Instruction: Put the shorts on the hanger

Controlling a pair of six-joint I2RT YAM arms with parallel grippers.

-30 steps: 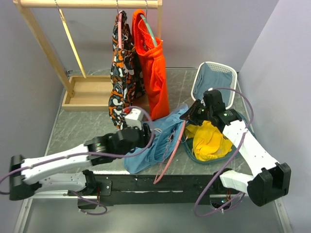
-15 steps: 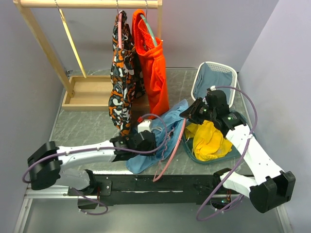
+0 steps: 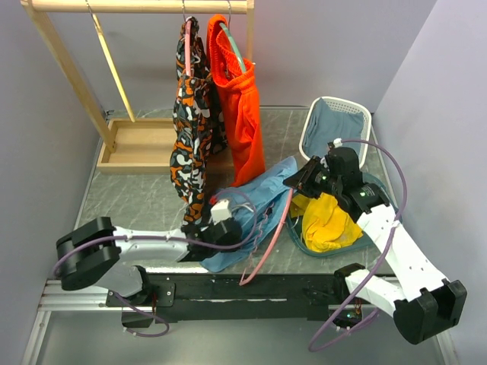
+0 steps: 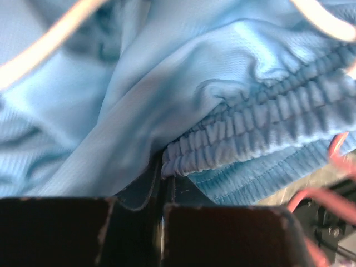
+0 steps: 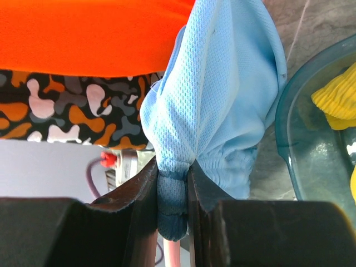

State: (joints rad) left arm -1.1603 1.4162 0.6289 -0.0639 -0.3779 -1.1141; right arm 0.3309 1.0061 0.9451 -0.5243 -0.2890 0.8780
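Observation:
The light blue shorts (image 3: 255, 204) lie crumpled on the table in front of the rack, with the pink hanger (image 3: 268, 243) lying slanted across them, its lower end past the table's front edge. My left gripper (image 3: 226, 228) sits low at the near edge of the shorts. Its jaws are shut, with the gathered waistband (image 4: 233, 144) pinched at their tip (image 4: 165, 167). My right gripper (image 3: 303, 181) holds the far right corner; its jaws (image 5: 173, 194) are shut on a bunched fold of the shorts (image 5: 217, 111), with the hanger's pink bar (image 5: 173, 253) just below.
A wooden rack (image 3: 137, 6) at the back carries a patterned garment (image 3: 190, 114) and orange shorts (image 3: 240, 106), standing on a wooden base tray (image 3: 137, 144). A white basket (image 3: 364, 115) holds grey-blue cloth. A teal basin (image 3: 298, 236) with yellow cloth (image 3: 327, 220) sits beside the right arm.
My left gripper has moved almost straight down to the near edge of the shorts and its jaws have closed there. The right gripper has stayed shut and in place.

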